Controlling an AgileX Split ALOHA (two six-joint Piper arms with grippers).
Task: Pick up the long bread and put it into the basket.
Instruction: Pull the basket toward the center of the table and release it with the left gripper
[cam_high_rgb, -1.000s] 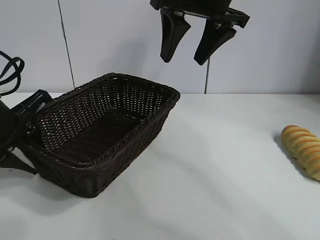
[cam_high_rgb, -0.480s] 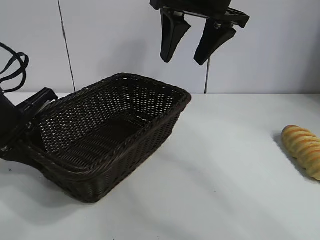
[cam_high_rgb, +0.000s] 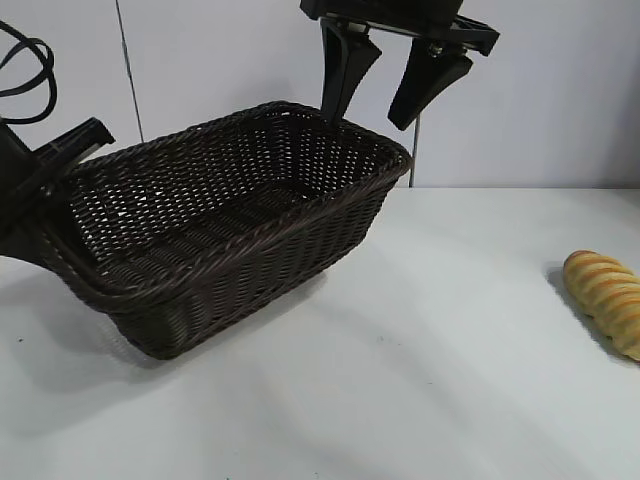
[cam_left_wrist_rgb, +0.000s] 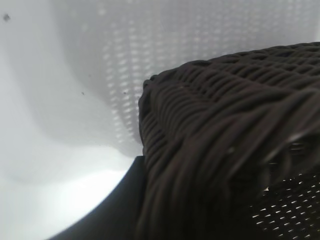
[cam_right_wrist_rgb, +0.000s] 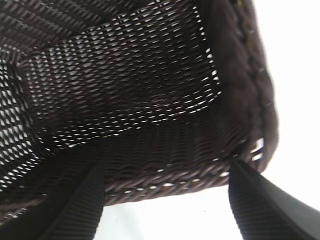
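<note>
The basket (cam_high_rgb: 250, 245) is dark brown wicker. It is held off the table at its left end and tilts, its far right corner just under my right gripper (cam_high_rgb: 368, 118). My left gripper (cam_high_rgb: 45, 190) is shut on the basket's left rim. In the left wrist view one dark finger (cam_left_wrist_rgb: 117, 205) lies against the weave (cam_left_wrist_rgb: 215, 125). My right gripper is open and empty, high at the back. In its wrist view (cam_right_wrist_rgb: 167, 215) it looks down into the basket (cam_right_wrist_rgb: 125, 85). The long bread (cam_high_rgb: 605, 298), golden with ridged scores, lies on the table at the far right edge.
The white table (cam_high_rgb: 440, 380) stretches bare between the basket and the bread. A pale wall with vertical seams stands close behind. Black cables (cam_high_rgb: 25, 70) loop above the left arm.
The left gripper has raised the basket and carried it to the right, so its far corner now reaches the right gripper's fingers. The right gripper and the bread have not moved.
</note>
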